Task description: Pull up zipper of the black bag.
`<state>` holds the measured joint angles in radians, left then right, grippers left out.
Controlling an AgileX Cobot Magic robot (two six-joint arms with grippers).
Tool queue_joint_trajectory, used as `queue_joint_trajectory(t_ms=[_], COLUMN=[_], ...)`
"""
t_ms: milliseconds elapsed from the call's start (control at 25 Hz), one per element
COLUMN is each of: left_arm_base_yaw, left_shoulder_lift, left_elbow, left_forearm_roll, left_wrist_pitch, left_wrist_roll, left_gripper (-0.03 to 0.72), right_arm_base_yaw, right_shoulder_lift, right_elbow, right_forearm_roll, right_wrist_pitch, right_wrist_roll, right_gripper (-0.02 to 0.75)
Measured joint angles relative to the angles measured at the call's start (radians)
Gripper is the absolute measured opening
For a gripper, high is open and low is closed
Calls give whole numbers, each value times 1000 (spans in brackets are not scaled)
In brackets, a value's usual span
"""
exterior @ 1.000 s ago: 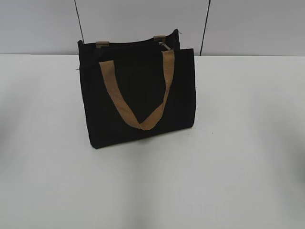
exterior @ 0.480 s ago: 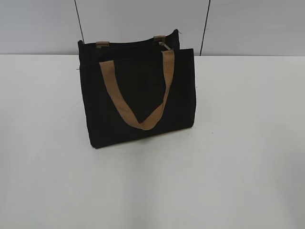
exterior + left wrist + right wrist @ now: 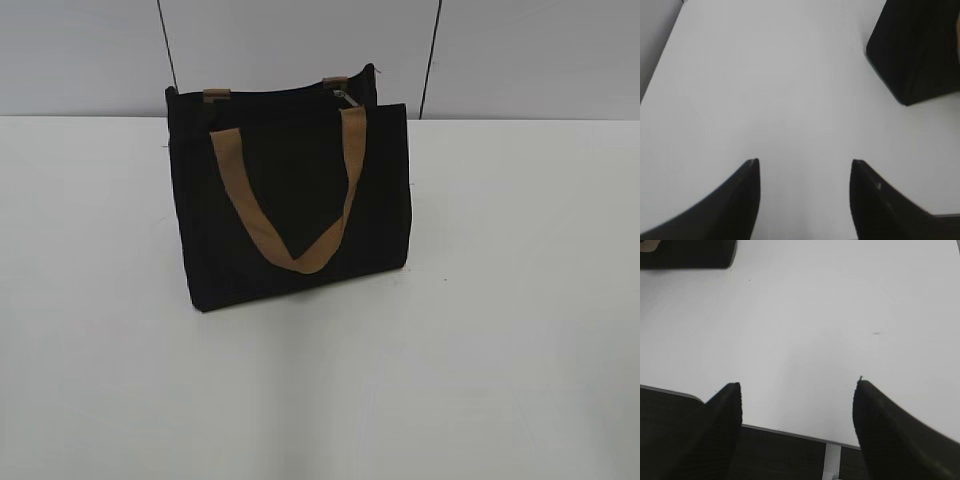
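Note:
The black bag stands upright on the white table, left of centre in the exterior view. A tan strap handle hangs down its front. The zipper's small silver slider sits at the top edge near the right end. No arm shows in the exterior view. My left gripper is open and empty over bare table; a corner of the bag is at its upper right. My right gripper is open and empty above the table's near edge; the bag's base is at the far upper left.
The white table spreads wide on all sides of the bag. A grey panelled wall stands behind it. Below the table's near edge a dark floor and a white frame leg show in the right wrist view.

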<state>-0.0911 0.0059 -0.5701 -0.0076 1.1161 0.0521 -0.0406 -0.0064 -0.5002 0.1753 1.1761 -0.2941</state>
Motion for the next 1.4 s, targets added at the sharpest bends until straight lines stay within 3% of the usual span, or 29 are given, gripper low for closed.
queue_joint_trajectory(t_ms=[280, 800, 1040, 1400], left_arm_base_yaw=[0, 1, 54, 73], left_shoulder_lift=[-14, -15, -15, -15], left_elbow=[26, 26, 26, 26], left_forearm_roll=[-59, -62, -82, -100], left_wrist_pitch=[-41, -45, -45, -45], left_wrist_roll=[50, 56, 57, 57], left_gripper=[431, 431, 431, 431], right_arm_base_yaw=[0, 0, 0, 2], right_shoulder_lift=[-2, -2, -2, -2], right_elbow=[31, 31, 31, 31], right_forearm_roll=[5, 6, 8, 8], right_wrist_pitch=[-70, -76, -76, -76], right_wrist_roll=[0, -1, -1, -1], right_gripper=[526, 526, 526, 526])
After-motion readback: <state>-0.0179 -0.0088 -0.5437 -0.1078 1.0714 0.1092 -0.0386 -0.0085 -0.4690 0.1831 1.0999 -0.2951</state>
